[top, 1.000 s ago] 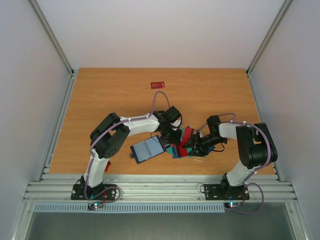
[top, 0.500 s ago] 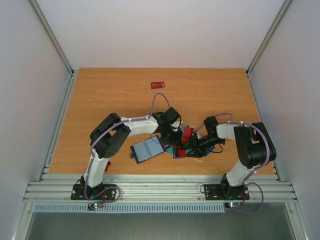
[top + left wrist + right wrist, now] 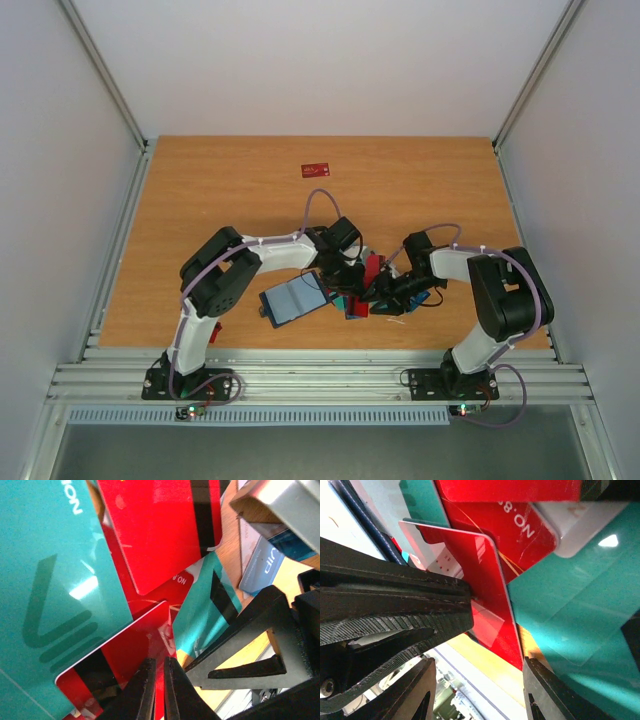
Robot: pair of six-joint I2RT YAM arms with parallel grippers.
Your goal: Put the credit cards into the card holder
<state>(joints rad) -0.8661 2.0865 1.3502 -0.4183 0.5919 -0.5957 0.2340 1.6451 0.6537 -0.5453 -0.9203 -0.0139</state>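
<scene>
A wooden tabletop [image 3: 200,200]. Near its near edge, a bit left of the middle, the card holder [image 3: 294,300], open and flat, grey-blue inside facing up, dark rim all around. Just to its right, a messy heap of credit cards [image 3: 362,292], red and teal, one on top of another. Touching the card holder or only very close to it: hard to tell from above. Far away, near the far edge and about the middle, one lone red card [image 3: 316,169], flat, well apart from all the rest.

Over the heap, both arms, bent in from each side, tips almost nose to nose.

Left gripper [image 3: 160,672] nearly shut, pinching the thin edge of a shiny red card [image 3: 125,652] with a white rim. Only a thin slit between the two black fingers, with red inside it.

Around that card, in the left wrist view: a big teal card [image 3: 50,580] with a darker logo, a striped red card [image 3: 165,525] with a black band, a smaller teal card [image 3: 210,605] with a black band too, and a pale blue card [image 3: 260,565] on bare wood off to the side.

Right gripper [image 3: 479,670] about half open, one finger on each side of the low corner of the shiny red card. Not squeezing anything. Corner right beside one finger; touching or not, cannot tell.
</scene>
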